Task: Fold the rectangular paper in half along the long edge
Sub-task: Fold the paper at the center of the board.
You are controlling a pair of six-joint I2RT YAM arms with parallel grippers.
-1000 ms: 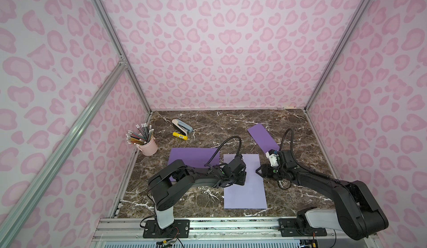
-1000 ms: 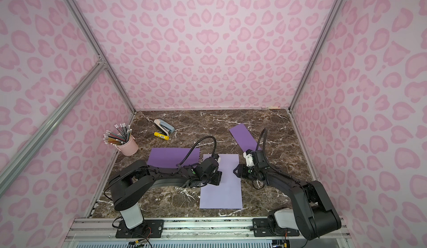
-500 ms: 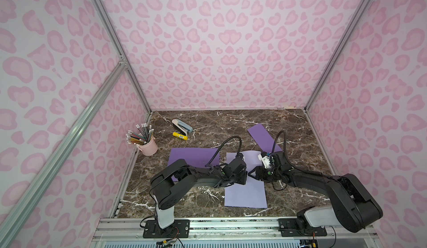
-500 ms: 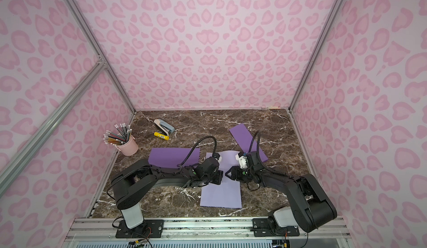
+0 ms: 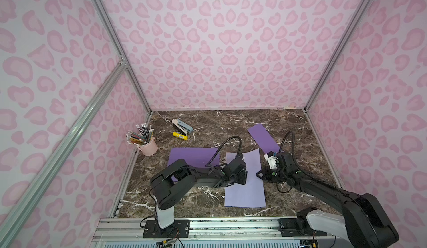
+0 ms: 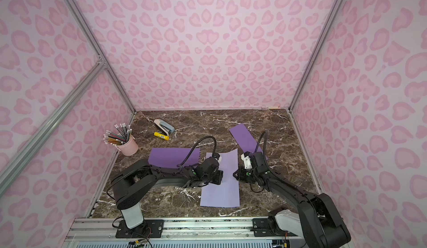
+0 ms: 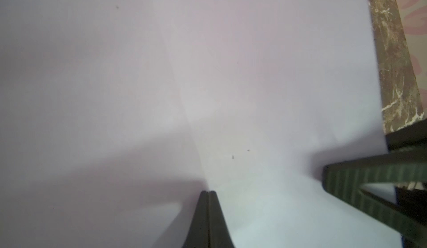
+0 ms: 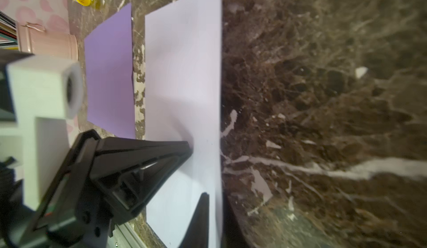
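Right side curving up off the veined brown marble tabletop (image 5: 288, 124), centre front, the smooth pale lilac rectangular sheet (image 5: 245, 189) is being pinned mid-sheet by the left gripper (image 7: 208, 192), tapered black tips closed together. Its right long edge is between the right gripper's ribbed fingers (image 7: 358, 177), still closing on it.

Before you: paper (image 5: 245, 190) in pale lilac, tabletop (image 5: 208, 124) in brown marble veined white, another sheet (image 5: 194, 157) in deeper purple, cup (image 5: 149, 147) in pink, glue stick (image 5: 180, 136) in yellow, walls (image 5: 219, 50) spotted pink
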